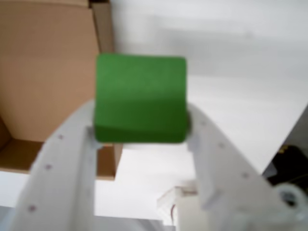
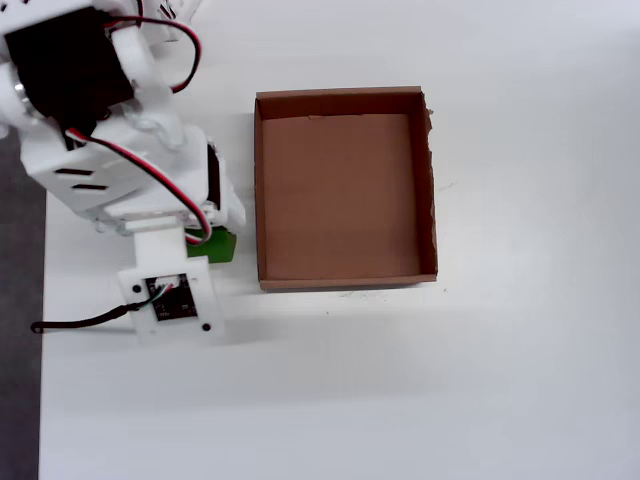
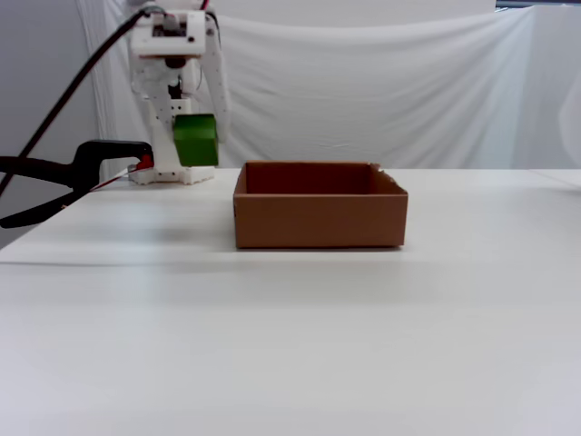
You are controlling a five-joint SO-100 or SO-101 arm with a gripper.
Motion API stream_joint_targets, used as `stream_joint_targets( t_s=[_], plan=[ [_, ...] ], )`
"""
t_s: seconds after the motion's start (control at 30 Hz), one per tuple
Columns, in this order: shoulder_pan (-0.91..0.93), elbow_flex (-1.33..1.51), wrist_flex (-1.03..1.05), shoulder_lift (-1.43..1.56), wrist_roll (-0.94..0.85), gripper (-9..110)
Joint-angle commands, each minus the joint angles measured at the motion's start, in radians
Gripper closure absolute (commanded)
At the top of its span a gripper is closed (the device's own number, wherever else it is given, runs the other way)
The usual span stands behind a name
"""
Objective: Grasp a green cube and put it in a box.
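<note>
My white gripper [image 1: 142,122] is shut on the green cube [image 1: 139,98], one finger on each side. In the fixed view the cube [image 3: 195,139] hangs in the gripper [image 3: 195,145] well above the table, higher than the rim of the brown cardboard box [image 3: 318,218] and to its left. In the overhead view only a corner of the cube [image 2: 222,245] shows under the arm, just left of the box [image 2: 340,200], which is empty. In the wrist view the box [image 1: 43,72] lies at the left, beyond the cube.
A black clamp [image 3: 82,168] with a cable reaches in from the left in the fixed view. The arm's base [image 3: 172,173] stands behind the cube. The table's left edge [image 2: 42,350] runs close to the arm. A white cloth hangs behind.
</note>
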Motion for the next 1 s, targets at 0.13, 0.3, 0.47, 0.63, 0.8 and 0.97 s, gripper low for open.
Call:
stream_joint_targets(
  t_s=[0.13,0.3,0.47,0.63,0.8,0.97],
  plan=[
    [-0.146,-0.031,0.077,0.069,0.086,86],
    [-0.268,-0.014,0.098,0.057,0.144,86],
    [-0.387,-0.005,0.097,0.012,0.184,87],
    [-0.456,-0.064,0.081,-0.133,0.235,87],
    [-0.46,-0.138,0.06,-0.278,0.238,87],
    [-0.454,-0.245,0.054,-0.394,0.239,87]
  ],
)
